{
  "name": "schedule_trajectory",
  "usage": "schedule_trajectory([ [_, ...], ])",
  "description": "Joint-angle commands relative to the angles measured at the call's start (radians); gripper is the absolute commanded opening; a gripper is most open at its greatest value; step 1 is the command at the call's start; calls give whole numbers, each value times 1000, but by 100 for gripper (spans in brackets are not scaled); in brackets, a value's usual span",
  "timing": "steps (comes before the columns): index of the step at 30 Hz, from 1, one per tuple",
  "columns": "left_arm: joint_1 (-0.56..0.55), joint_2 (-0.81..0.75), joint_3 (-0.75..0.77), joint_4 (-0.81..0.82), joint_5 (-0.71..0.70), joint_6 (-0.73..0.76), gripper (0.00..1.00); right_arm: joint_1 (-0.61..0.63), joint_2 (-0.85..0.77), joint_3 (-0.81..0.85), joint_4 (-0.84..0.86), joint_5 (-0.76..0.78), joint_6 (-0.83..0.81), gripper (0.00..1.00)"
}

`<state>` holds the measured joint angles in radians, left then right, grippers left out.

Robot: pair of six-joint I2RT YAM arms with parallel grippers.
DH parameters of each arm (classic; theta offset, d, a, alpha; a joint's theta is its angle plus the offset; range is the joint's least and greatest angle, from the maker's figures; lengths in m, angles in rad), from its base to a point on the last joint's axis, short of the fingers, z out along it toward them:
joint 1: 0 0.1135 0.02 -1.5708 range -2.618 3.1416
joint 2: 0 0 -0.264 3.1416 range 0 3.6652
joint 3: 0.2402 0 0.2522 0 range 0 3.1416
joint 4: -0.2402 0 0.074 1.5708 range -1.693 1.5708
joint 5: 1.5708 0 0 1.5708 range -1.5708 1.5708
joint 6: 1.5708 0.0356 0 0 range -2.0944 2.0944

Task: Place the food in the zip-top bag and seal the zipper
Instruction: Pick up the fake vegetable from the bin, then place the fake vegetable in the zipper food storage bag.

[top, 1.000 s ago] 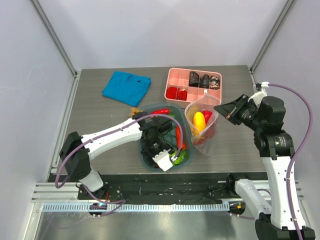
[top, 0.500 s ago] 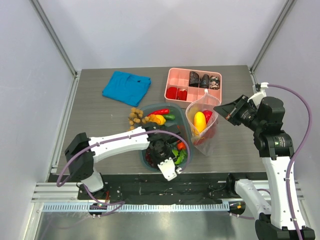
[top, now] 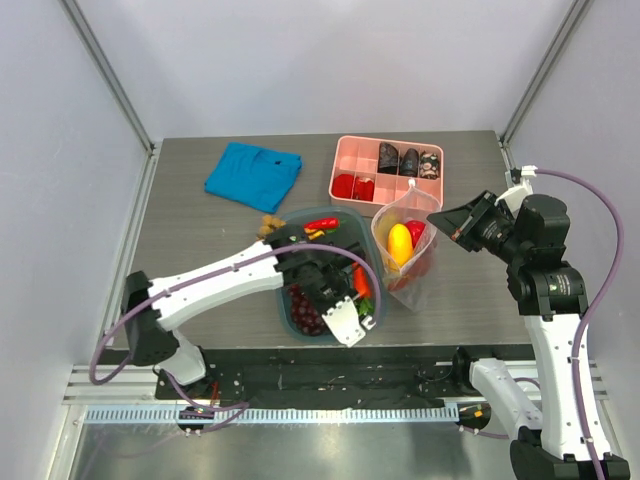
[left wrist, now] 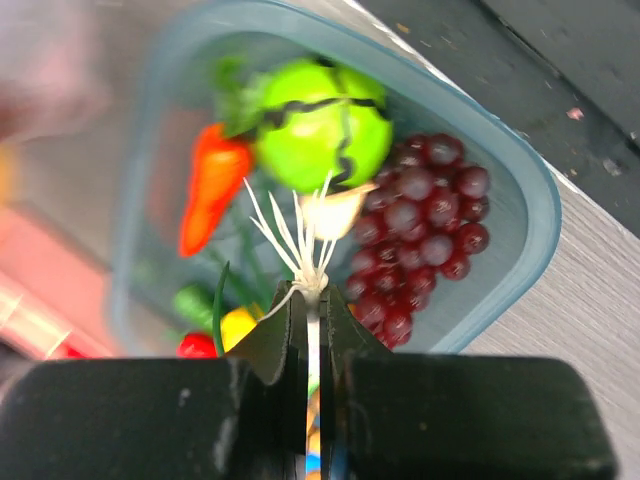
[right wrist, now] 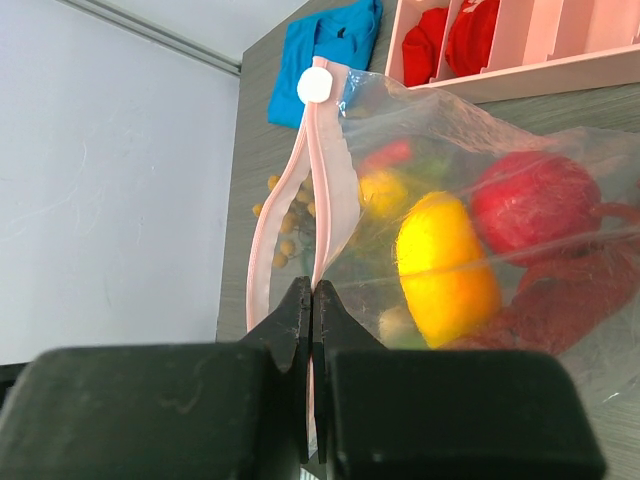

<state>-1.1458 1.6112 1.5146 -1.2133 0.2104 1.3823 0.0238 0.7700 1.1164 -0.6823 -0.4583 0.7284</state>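
My left gripper (left wrist: 312, 295) is over the teal tub (left wrist: 520, 190) and shut on the white root end of the long green onion (left wrist: 308, 262); its thin roots stick out past the fingertips. Below it in the tub lie a green ball vegetable (left wrist: 315, 135), an orange carrot (left wrist: 210, 185) and purple grapes (left wrist: 425, 235). My right gripper (right wrist: 313, 290) is shut on the pink zipper (right wrist: 322, 180) and holds the zip-top bag (top: 405, 250) upright with its mouth open. A yellow fruit (right wrist: 445, 265) and red food (right wrist: 535, 205) sit inside the bag.
The pink divided tray (top: 345, 155) with dark and red pieces stands behind the bag. A blue cloth (top: 253, 172) lies at the back left. A cluster of small brown balls (top: 268, 222) sits by the tub's far left corner.
My left gripper went from open to shut on the onion's root end while rising above the tub. The right arm and the bag have stayed still.
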Motion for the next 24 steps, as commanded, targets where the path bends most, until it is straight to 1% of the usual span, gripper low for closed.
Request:
schedule_trajectory([
  [1,-3,-150,88,-77,63,-109,0,-2,-12,8,52,-10,-3,1],
  [4,14,-226,93,-30,69,-199,0,-2,-12,8,64,-13,5,1],
  [5,21,-238,94,-16,69,-263,0,-2,-12,7,69,-11,8,1],
  [8,63,-269,117,44,73,-362,0,-2,-8,7,79,-14,16,1],
  [10,105,-280,139,81,73,-477,0,-2,-5,6,86,-16,19,1],
  [11,122,-289,145,151,64,-529,0,-2,-2,6,87,-16,22,1],
  [12,144,-298,150,196,60,-652,0,-2,2,6,89,-19,23,1],
  [13,191,-304,151,245,63,-704,0,-4,0,8,90,-17,23,1],
  [14,213,-329,148,364,49,-762,0,-2,2,10,90,-19,23,1],
  [15,237,-347,113,458,3,-838,0,-2,3,7,93,-20,25,1],
  [16,285,-365,92,547,-24,-965,0,-2,3,2,99,-20,28,1],
  [17,306,-384,67,630,-45,-1026,0,-2,5,0,102,-23,34,1],
  [18,322,-416,21,814,-96,-1073,0,-2,12,-6,105,-29,42,1],
  [19,337,-427,-2,898,-129,-1171,0,-2,15,-7,112,-32,46,1],
  [21,345,-428,-28,1097,-166,-1233,0,-4,29,-10,116,-40,57,1],
  [23,344,-413,-18,1199,-178,-1324,0,-1,40,-3,121,-49,65,1],
  [24,345,-390,-10,1291,-181,-1357,0,-2,44,-1,124,-52,71,1],
])
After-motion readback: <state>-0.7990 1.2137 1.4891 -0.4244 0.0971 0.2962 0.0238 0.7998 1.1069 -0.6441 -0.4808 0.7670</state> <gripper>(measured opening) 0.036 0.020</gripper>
